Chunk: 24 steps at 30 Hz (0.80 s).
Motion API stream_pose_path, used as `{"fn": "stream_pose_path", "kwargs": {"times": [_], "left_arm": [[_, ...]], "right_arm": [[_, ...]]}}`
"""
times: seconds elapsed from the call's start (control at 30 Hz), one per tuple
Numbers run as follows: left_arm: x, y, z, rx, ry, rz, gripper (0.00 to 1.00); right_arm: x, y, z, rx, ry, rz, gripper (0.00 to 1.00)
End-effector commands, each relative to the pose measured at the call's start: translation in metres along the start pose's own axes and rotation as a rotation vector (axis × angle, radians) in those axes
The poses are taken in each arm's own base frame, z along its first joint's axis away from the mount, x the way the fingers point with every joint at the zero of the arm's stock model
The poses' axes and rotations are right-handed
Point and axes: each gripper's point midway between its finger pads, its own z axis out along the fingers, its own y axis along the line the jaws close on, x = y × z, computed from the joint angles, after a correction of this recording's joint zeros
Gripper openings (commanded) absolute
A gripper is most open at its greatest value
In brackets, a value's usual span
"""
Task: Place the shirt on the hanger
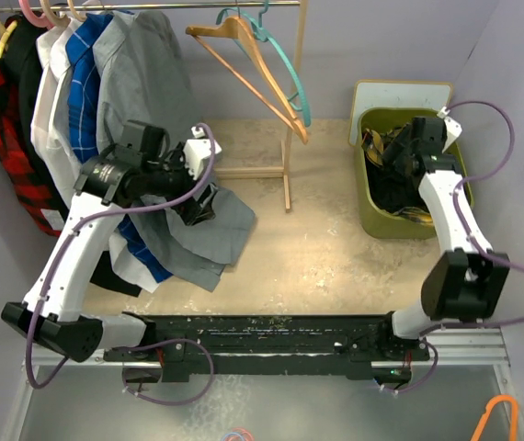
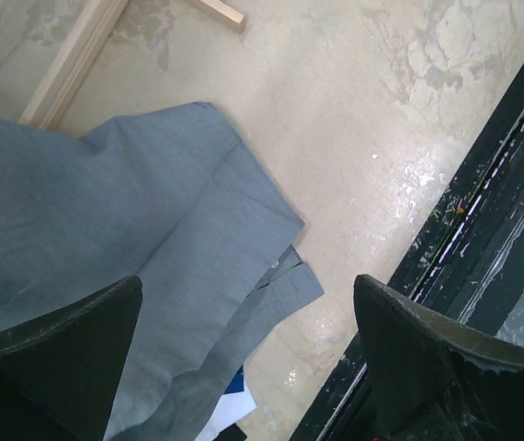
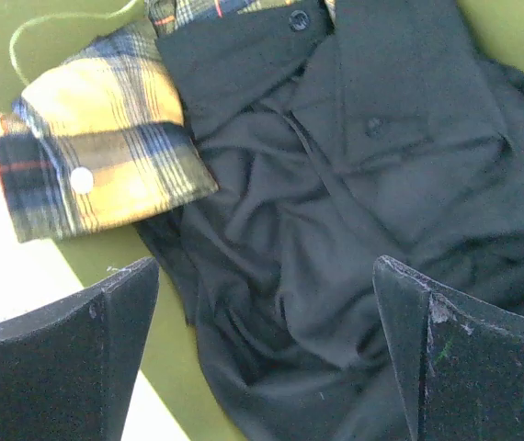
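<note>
The black shirt (image 3: 336, 184) lies crumpled in a green bin (image 1: 366, 213), its buttoned placket facing up; in the top view the shirt (image 1: 395, 191) fills the bin's middle. My right gripper (image 3: 267, 266) hangs open just above it, fingers on either side of a fold and nothing between them; from above the right gripper (image 1: 398, 152) sits over the bin's middle. The teal hanger (image 1: 285, 66) hangs on the rail at the back. My left gripper (image 2: 248, 280) is open and empty over the trailing grey shirt (image 2: 152, 211), left of centre in the top view (image 1: 198, 197).
A yellow-and-black plaid garment (image 3: 96, 147) lies next to the black shirt in the bin (image 3: 166, 350). A wooden hanger (image 1: 244, 77) hangs beside the teal one. Several garments hang at the rail's left end (image 1: 51, 101). The rack's wooden post (image 1: 287, 170) stands mid-table.
</note>
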Motion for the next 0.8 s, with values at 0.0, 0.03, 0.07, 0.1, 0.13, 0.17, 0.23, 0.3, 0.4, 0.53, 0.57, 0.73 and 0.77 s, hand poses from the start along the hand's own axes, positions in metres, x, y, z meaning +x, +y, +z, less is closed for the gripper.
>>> {"fn": "stream_pose_path", "kwargs": {"times": [0.0,0.03,0.07,0.1,0.13,0.17,0.23,0.3,0.4,0.53,0.57,0.73,0.77], "left_arm": [[-0.009,-0.002,-0.015,0.038,-0.103,-0.003,1.0],[-0.009,0.0,-0.017,0.041,-0.111,-0.014,1.0],[-0.009,0.002,-0.018,0.04,-0.12,-0.02,1.0],[-0.01,0.004,-0.02,0.04,-0.127,-0.029,1.0],[-0.009,0.007,-0.022,0.037,-0.133,-0.038,1.0],[-0.01,0.008,-0.024,0.033,-0.137,-0.042,1.0],[-0.008,0.009,-0.025,0.032,-0.136,-0.045,1.0],[-0.006,0.01,-0.024,0.032,-0.13,-0.047,1.0],[-0.003,0.011,-0.023,0.031,-0.127,-0.051,1.0],[-0.001,0.011,-0.021,0.032,-0.123,-0.055,1.0],[0.0,0.012,-0.021,0.031,-0.121,-0.056,1.0],[0.003,0.014,-0.017,0.033,-0.117,-0.067,1.0],[0.003,0.014,-0.017,0.035,-0.118,-0.068,1.0]], "right_arm": [[-0.035,0.017,0.026,-0.02,-0.051,-0.01,1.0],[-0.034,0.018,0.037,-0.012,-0.036,-0.009,1.0],[-0.032,0.018,0.051,0.004,-0.018,-0.013,1.0],[-0.032,0.019,0.059,0.015,-0.011,-0.015,1.0],[-0.032,0.019,0.067,0.033,-0.006,-0.016,1.0],[-0.032,0.019,0.075,0.048,-0.003,-0.014,1.0],[-0.025,0.018,0.091,0.08,0.02,-0.022,1.0],[-0.02,0.013,0.105,0.126,0.035,-0.03,1.0],[-0.006,0.01,0.122,0.151,0.067,-0.048,1.0],[0.009,0.004,0.138,0.187,0.095,-0.054,0.98],[0.013,0.001,0.14,0.199,0.099,-0.054,0.97],[0.02,0.0,0.141,0.187,0.095,-0.033,0.66],[0.018,0.0,0.138,0.179,0.082,-0.028,0.51]]}}
